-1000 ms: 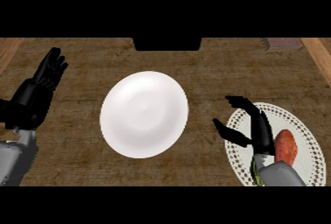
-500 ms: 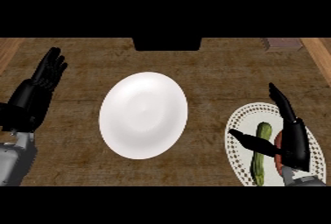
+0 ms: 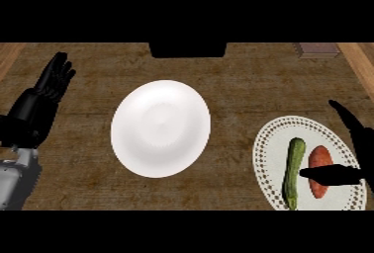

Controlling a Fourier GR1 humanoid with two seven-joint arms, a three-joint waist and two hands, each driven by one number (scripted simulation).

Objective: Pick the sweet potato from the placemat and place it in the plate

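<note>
The right hand (image 3: pixel 349 148) shows at about four o'clock in the head view, spread wide and holding nothing: its fingers run up along the right edge of the placemat (image 3: pixel 272 143) while the thumb juts leftward across the lower part of the sweet potato (image 3: pixel 319 163). Whether the thumb touches it or only hangs above it cannot be told from this angle.

The sweet potato lies on the placemat's right half, lengthwise toward twelve o'clock, with a green cucumber (image 3: pixel 294 170) just beside it on its nine o'clock side; whether the two touch is unclear. The plate (image 3: pixel 161 128) sits at the centre of the counter (image 3: pixel 248 74), well apart from the placemat, at about nine o'clock from it.

As a judgement, the sweet potato should be stiff, fairly dense for its bulk, and dry-skinned, so not slippery or fragile, but its rounded, tapering shape may let it roll or pivot. The thick middle looks the best place to take hold, thumb on one long side and fingers on the other. The thumb would then go into the narrow space next to the cucumber, which could be nudged.

The left hand (image 3: pixel 40 101) rests at nine o'clock, fingers straight and pointing up.
</note>
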